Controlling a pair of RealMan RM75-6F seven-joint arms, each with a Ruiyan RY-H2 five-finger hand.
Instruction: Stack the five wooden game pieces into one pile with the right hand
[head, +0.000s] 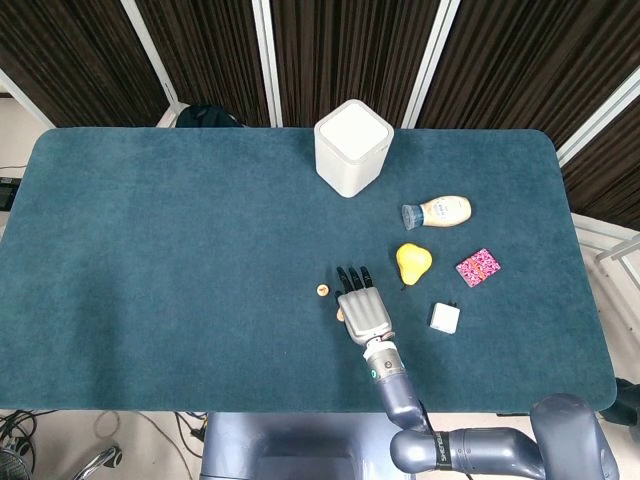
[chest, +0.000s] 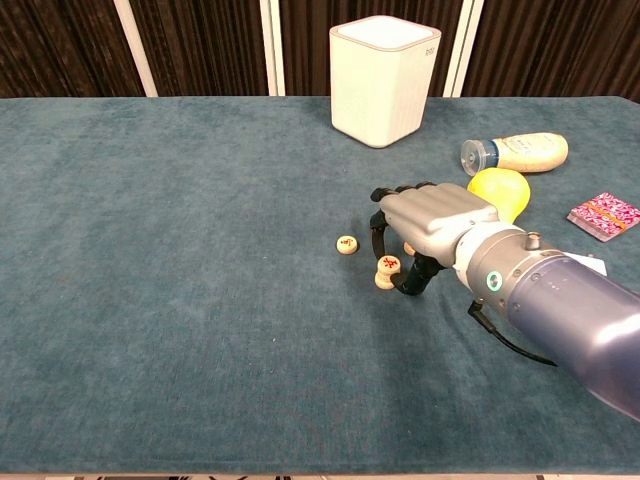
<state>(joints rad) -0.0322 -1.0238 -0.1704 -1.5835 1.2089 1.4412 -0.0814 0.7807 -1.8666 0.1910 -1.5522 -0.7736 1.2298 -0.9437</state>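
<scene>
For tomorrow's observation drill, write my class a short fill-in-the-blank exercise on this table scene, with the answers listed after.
1. The white box stands at the ___ edge of the table.
2. The bottle lies on its ___.
3. The fruit-shaped object beside the right hand is coloured ___.
4. The single wooden piece apart from the small stack lies to the stack's ___ in the chest view.

Answers: far; side; yellow; left

Small pile of pieces (chest: 387, 271) just left of right hand (chest: 432, 222); lone piece (chest: 346, 244) further left
</scene>
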